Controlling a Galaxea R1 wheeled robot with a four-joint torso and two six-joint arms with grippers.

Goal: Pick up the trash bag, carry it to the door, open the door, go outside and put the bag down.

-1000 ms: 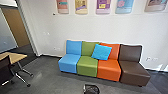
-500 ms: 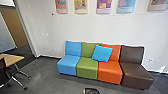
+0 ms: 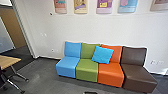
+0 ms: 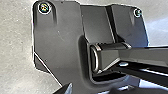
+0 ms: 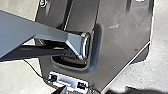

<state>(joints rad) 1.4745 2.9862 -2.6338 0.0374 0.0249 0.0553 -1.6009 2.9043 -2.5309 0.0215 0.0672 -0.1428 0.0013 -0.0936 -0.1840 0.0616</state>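
Observation:
At the bottom edge of the head view, a small black object (image 3: 90, 92) is cut off by the frame; whether it is the trash bag or its bin I cannot tell. At the far left stands a doorway frame (image 3: 23, 32) with a brown panel (image 3: 13, 26) beyond it. A pointed dark piece (image 4: 66, 88) low in the left wrist view may be part of my left gripper, and a similar piece (image 5: 61, 90) in the right wrist view part of my right one. Whether either holds anything I cannot tell.
A sofa of blue (image 3: 66, 66), green, orange and brown (image 3: 136, 75) seats stands along the white wall (image 3: 75, 27), a blue cushion (image 3: 102, 54) on it. A wooden table (image 3: 8, 61) on wheeled legs is at the left. Grey floor (image 3: 42, 72) lies between.
The whole head view has shifted: the sofa shows slightly larger, the table has slid toward the left edge, and the black object has sunk mostly below the bottom edge.

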